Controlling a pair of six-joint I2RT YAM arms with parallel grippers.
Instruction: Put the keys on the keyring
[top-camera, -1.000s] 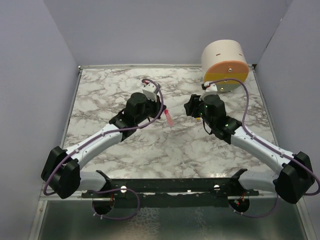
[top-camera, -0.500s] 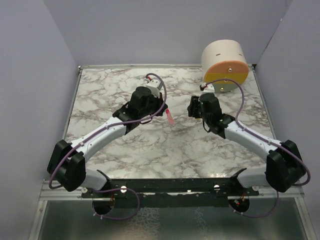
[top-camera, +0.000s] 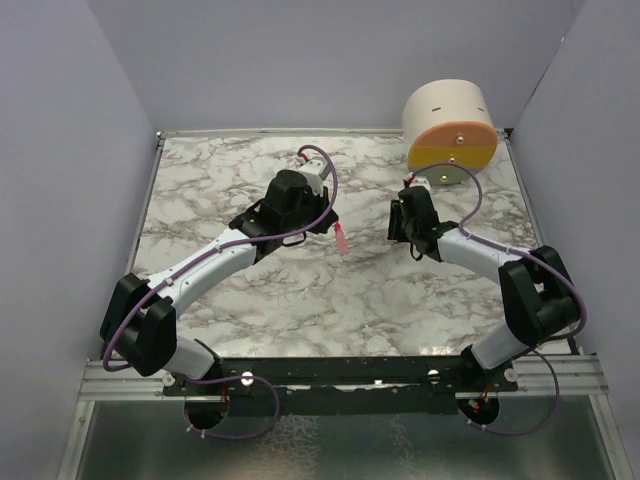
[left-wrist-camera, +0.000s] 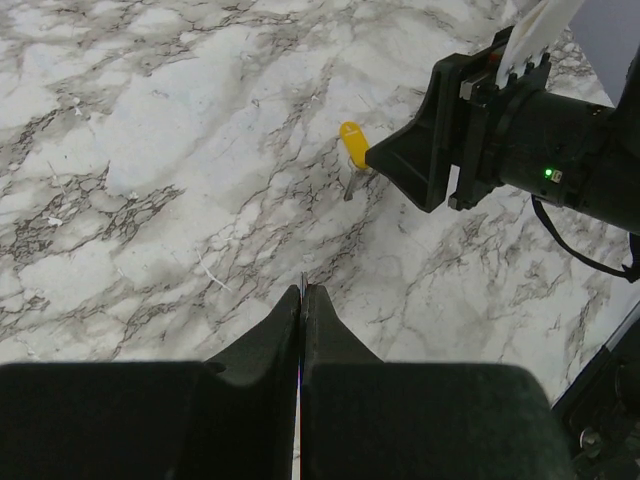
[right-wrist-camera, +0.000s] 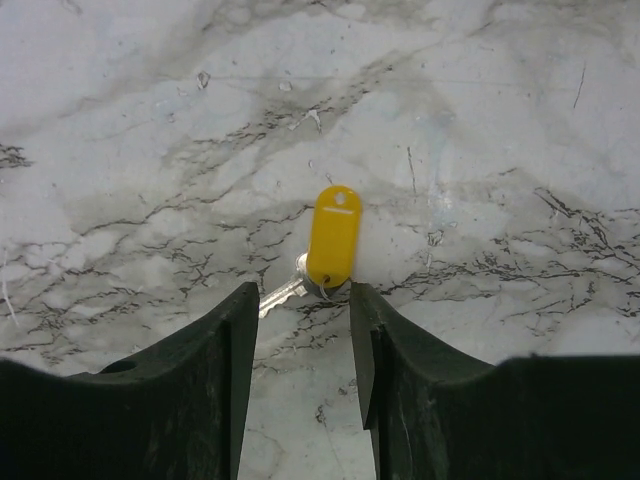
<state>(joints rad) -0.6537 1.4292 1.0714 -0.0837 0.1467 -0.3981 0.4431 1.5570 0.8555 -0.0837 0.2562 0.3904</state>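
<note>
Right tool (right-wrist-camera: 300, 291) half-open astride yellow key (right-wrist-camera: 333, 238), bare marble (right-wrist-camera: 150, 120) around; left tool (left-wrist-camera: 302, 293) fully closed.

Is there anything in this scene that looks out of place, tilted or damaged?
Nothing looks spilled or damaged. The big cream and orange drawer unit stands upright at the far right corner of the table. The yellow key lies flat on the marble.
</note>
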